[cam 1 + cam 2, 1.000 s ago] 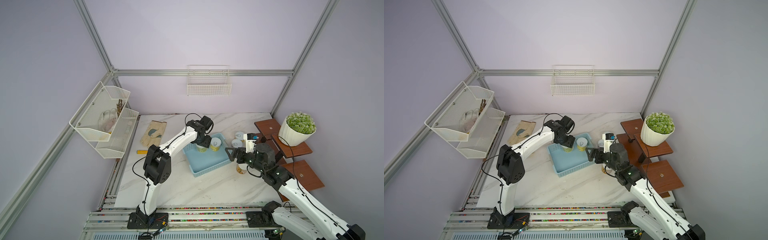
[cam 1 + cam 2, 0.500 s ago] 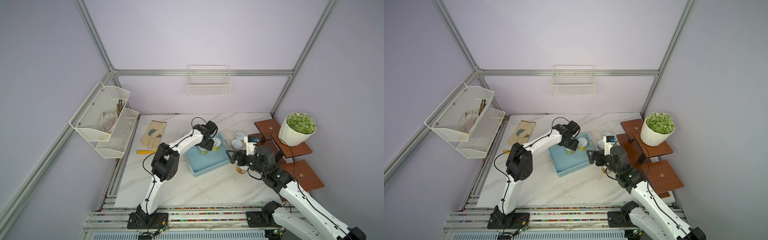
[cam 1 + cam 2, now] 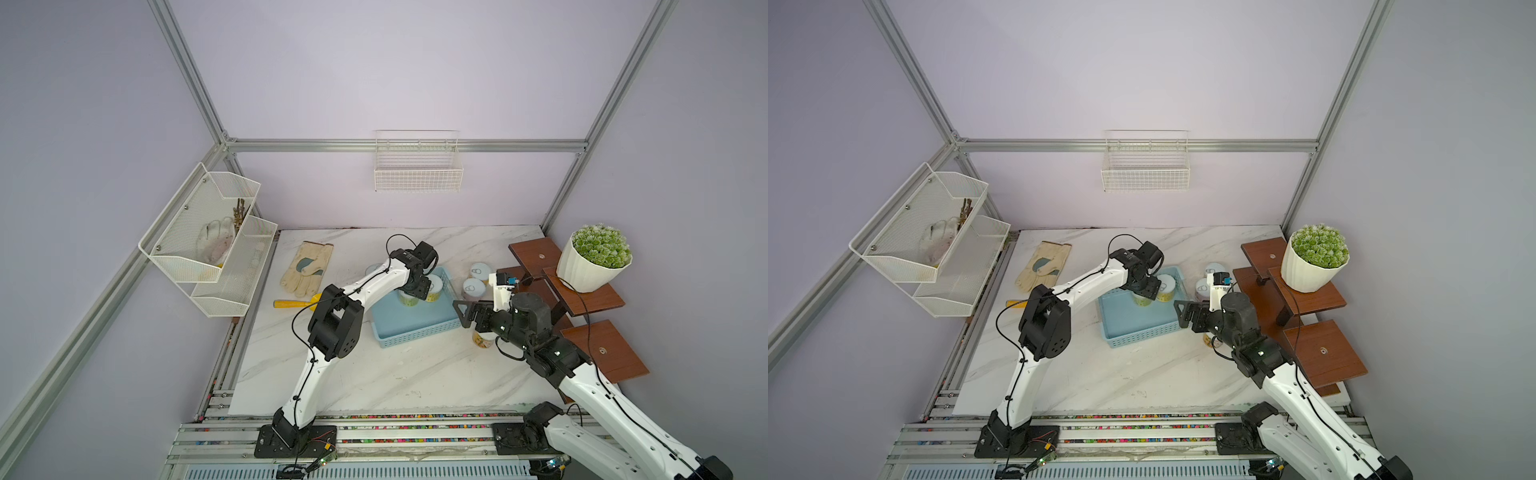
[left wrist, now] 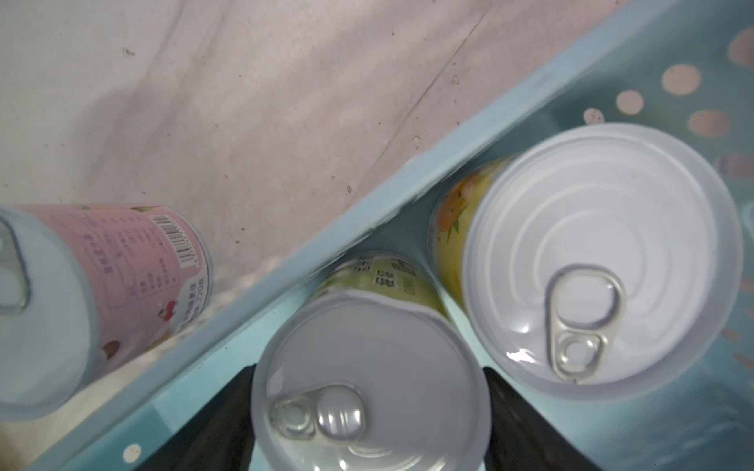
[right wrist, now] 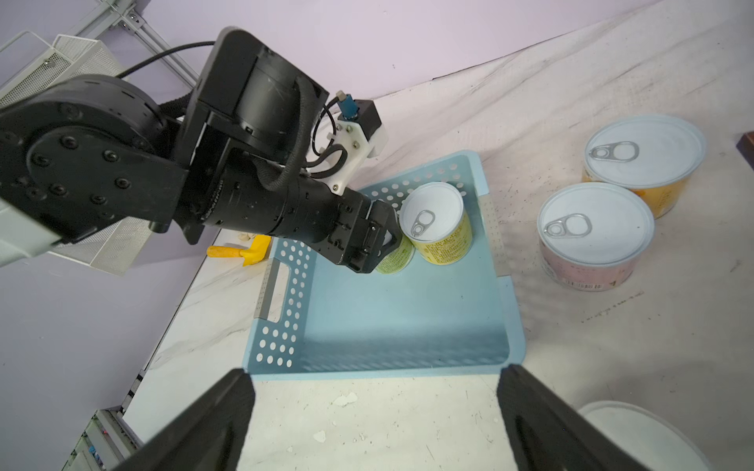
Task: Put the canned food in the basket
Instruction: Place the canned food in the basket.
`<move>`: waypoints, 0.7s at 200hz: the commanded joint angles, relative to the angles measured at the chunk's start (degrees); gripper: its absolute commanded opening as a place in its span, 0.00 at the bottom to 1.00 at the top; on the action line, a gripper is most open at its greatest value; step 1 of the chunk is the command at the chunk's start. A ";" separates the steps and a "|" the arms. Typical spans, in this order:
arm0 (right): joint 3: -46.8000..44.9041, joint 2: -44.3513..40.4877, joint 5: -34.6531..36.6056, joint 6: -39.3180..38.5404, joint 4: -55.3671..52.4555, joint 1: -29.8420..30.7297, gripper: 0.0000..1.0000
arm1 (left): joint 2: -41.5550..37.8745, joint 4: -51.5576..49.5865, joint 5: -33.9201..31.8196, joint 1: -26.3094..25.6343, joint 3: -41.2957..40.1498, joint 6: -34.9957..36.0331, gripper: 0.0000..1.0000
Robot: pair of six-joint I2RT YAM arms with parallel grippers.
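white marble tabletop [image 3: 374,374] inside a lilac-walled cell; light-blue basket [image 3: 415,336] mid-table; glove [image 3: 307,268] and yellow-handled tool [image 3: 291,304] lie off to one side, not task items; can count: two inside the basket, four outside; green can [image 4: 367,391] stands upright on the basket floor against the far wall, yellow can [image 4: 599,253] upright just beside it; pink can [image 4: 61,306] stands on the marble just outside that same wall; second pink can [image 5: 595,228] and orange can [image 5: 644,151] sit together on the marble on the side toward the wooden shelves [image 3: 602,353]; last can [image 3: 483,338] is partly hidden under the right arm, near the basket's front corner; left gripper [image 5: 375,244] is down over the green can, fingers [image 4: 212,420] flanking its lid on both sides; cannot tell whether they press it or stand just off it; right gripper [image 5: 375,377] is spread wide and empty, hovering just outside the basket's rim; judgement: step in hand is the release of the green can; to do it well, spread the fingers clear of the lid rim first, then lift straight up with no sideways drift, since the yellow can is close enough to be knocked; keep the right arm out of the basket until the left is clear; after that the pink can by the wall looks the natural pick for the left, the partly hidden one for the right
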 commanded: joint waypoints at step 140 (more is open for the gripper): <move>4.47 2.59 -0.39 -5.57 -3.85 0.01 0.98 | -17.04 2.94 -1.88 -0.17 -8.52 -0.05 1.00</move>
